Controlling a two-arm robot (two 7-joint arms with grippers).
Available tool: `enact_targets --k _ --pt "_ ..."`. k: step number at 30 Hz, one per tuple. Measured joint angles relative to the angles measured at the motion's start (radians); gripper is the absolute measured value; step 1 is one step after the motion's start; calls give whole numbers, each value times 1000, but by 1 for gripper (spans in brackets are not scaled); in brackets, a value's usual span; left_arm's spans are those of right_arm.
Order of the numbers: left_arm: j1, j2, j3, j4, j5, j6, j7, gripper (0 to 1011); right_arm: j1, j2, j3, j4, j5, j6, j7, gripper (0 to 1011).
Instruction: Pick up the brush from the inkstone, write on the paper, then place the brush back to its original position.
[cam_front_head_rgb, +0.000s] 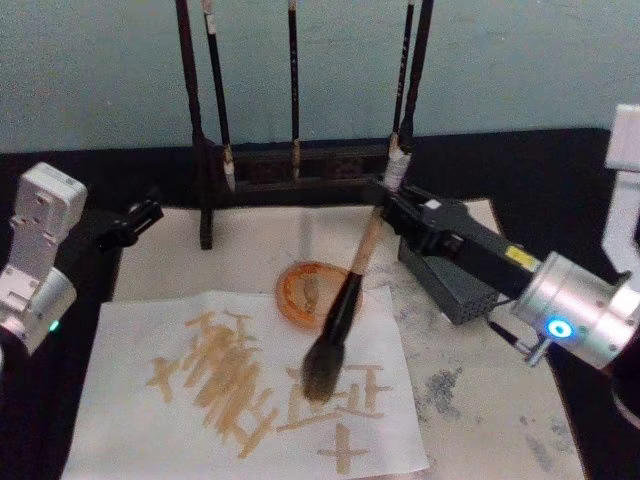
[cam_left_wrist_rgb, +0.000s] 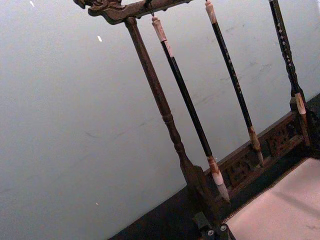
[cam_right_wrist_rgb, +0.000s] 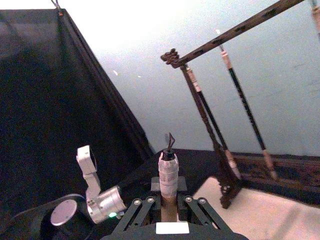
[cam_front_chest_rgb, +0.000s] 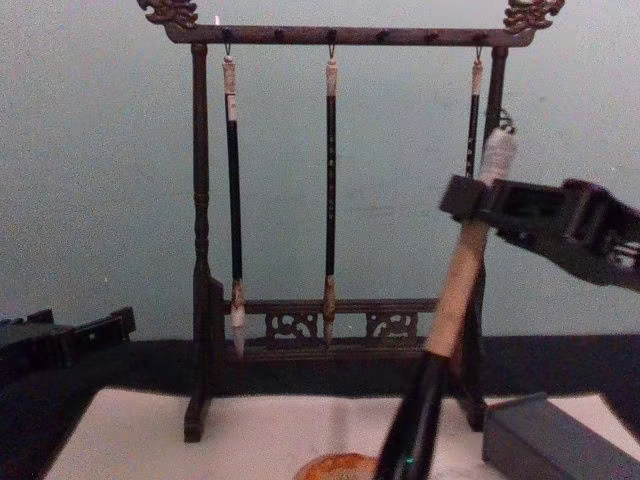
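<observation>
The brush (cam_front_head_rgb: 345, 295), with a tan handle and a bushy grey-brown head, leans steeply over the paper (cam_front_head_rgb: 160, 420). Its bristles are at the sheet among tan strokes, right of centre; I cannot tell if they touch. My right gripper (cam_front_head_rgb: 385, 207) is shut on the upper handle, and the whitish looped end (cam_right_wrist_rgb: 168, 170) sticks out between its fingers (cam_right_wrist_rgb: 200, 210). From the chest, the same gripper (cam_front_chest_rgb: 480, 205) holds the brush (cam_front_chest_rgb: 455, 290) in front of the rack. The dark grey block (cam_front_head_rgb: 455, 290) lies under the right arm. My left gripper (cam_front_head_rgb: 130, 222) is parked at the table's left.
A dark wooden rack (cam_front_chest_rgb: 340, 35) stands at the back with three slim dark brushes (cam_front_chest_rgb: 329, 200) hanging from it. An orange round dish (cam_front_head_rgb: 300, 290) sits just behind the paper, beside the brush handle. A larger off-white mat (cam_front_head_rgb: 500, 400) lies under everything, and black cloth borders it.
</observation>
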Motion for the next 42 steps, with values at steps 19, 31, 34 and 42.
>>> enact_targets --k 19,31,34,42 --pt "0 0 0 0 0 0 0 1002 86 -110 -99 148 -8 3 20 180" --pt "0 0 0 0 0 0 0 1002 72 -97 -94 154 -5 1 21 180" --pt "0 0 0 0 0 0 0 1002 58 -82 -84 146 -2 -2 20 180" --pt "0 0 0 0 0 0 0 1000 16 -43 -47 130 11 -17 15 180"
